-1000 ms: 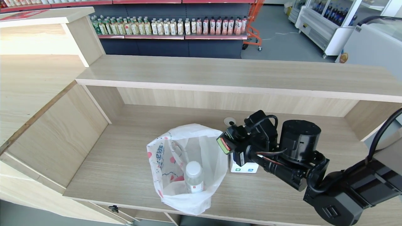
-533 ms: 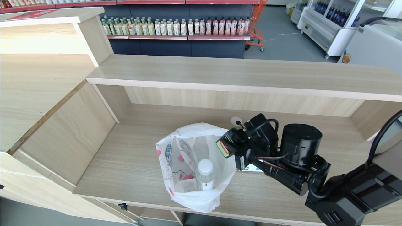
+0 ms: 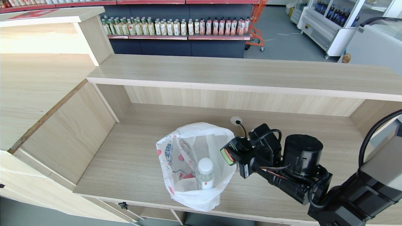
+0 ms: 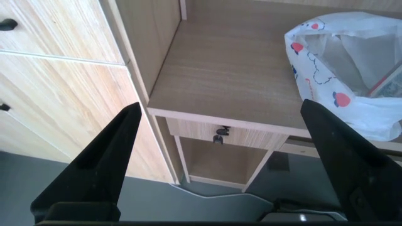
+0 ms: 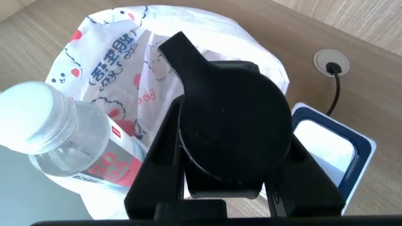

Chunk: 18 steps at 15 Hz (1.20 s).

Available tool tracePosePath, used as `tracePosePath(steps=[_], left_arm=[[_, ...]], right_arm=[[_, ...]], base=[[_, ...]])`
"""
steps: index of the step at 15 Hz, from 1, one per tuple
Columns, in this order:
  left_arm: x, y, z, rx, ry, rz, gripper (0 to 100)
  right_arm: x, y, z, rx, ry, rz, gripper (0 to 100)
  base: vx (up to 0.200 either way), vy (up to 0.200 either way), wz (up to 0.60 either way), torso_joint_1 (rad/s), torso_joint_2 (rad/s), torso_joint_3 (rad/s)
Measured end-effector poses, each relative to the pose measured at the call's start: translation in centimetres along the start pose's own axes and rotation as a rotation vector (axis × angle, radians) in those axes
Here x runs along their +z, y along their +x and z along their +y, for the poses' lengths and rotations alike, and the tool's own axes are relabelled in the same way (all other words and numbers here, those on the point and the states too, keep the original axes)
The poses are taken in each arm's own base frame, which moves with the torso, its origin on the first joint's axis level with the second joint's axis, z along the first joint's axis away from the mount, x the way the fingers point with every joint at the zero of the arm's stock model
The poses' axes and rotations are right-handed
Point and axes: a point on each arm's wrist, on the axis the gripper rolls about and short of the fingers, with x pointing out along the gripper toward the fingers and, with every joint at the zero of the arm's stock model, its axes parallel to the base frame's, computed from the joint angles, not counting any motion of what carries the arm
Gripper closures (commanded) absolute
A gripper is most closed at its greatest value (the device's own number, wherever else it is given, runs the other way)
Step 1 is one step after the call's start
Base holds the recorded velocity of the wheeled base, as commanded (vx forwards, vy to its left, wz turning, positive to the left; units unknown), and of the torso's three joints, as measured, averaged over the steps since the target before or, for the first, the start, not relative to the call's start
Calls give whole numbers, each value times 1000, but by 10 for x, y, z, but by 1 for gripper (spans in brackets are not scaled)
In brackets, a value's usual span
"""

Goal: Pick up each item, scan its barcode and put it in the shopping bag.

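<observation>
A white shopping bag (image 3: 185,150) with red prints stands open on the lower counter (image 3: 132,157). Inside it a clear bottle (image 3: 204,177) with a white cap stands upright. My right gripper (image 3: 251,157) is just right of the bag, shut on a black barcode scanner (image 3: 230,153) whose red window faces the bag. In the right wrist view the scanner (image 5: 232,119) sits in my right gripper (image 5: 232,191) above the bag (image 5: 107,56) and bottle (image 5: 69,135). My left gripper (image 4: 221,110) hangs open above the counter's front edge, the bag (image 4: 339,63) off to one side.
A white and blue box (image 5: 333,147) sits on the counter beyond the scanner. A cable runs to a round grommet (image 3: 236,120) at the back. A raised shelf (image 3: 238,73) overhangs the rear, a side wall (image 3: 66,135) closes the left. A drawer front (image 4: 220,133) lies under the counter.
The head camera swung left at first. Since then my right arm has drawn the scanner slightly nearer and lower, hiding the white box behind it. Bag and bottle stayed put.
</observation>
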Motion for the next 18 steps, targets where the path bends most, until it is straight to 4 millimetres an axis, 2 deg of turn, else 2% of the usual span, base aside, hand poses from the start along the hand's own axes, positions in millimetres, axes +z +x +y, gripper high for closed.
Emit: tracePosePath(steps=[10, 18], left_arm=[[0, 0, 0, 0, 0, 0, 0], [0, 0, 0, 0, 0, 0, 0]], right_arm=[[-26, 15, 3, 5, 86, 77, 100], [-34, 13, 3, -5, 82, 99, 100]], base=[[0, 0, 0, 0, 0, 0], [0, 0, 0, 0, 0, 0]])
